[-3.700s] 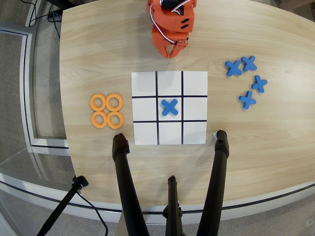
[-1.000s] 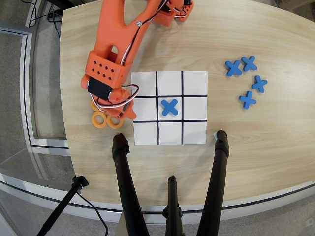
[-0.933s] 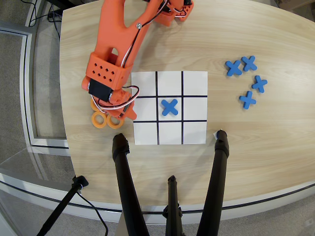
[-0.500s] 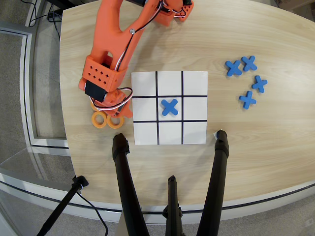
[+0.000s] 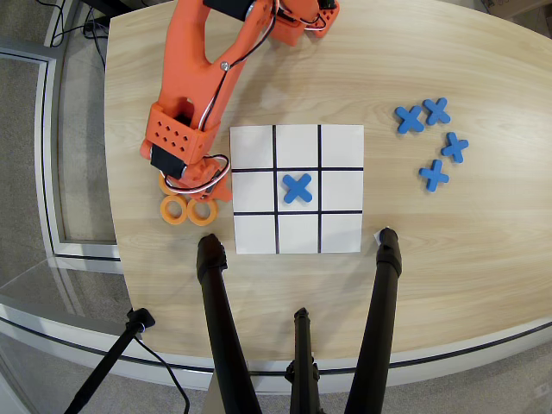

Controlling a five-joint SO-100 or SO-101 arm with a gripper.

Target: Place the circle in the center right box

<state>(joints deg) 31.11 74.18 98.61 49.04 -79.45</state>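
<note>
Orange rings lie in a cluster left of the white grid sheet (image 5: pixel 341 142): one ring (image 5: pixel 174 210), another (image 5: pixel 203 210), and at least one more partly hidden under the arm (image 5: pixel 166 184). My orange gripper (image 5: pixel 197 183) hangs right over this cluster. Its fingers are hidden beneath the wrist, so I cannot tell whether they are open or shut on a ring. A blue cross (image 5: pixel 297 187) lies in the grid's centre box. The centre right box (image 5: pixel 341 190) holds nothing.
Several blue crosses (image 5: pixel 432 138) lie on the wooden table to the right of the grid. Black tripod legs (image 5: pixel 220 319) (image 5: pixel 379 319) rise over the near table edge just below the grid. The arm's base (image 5: pixel 293 21) sits at the far edge.
</note>
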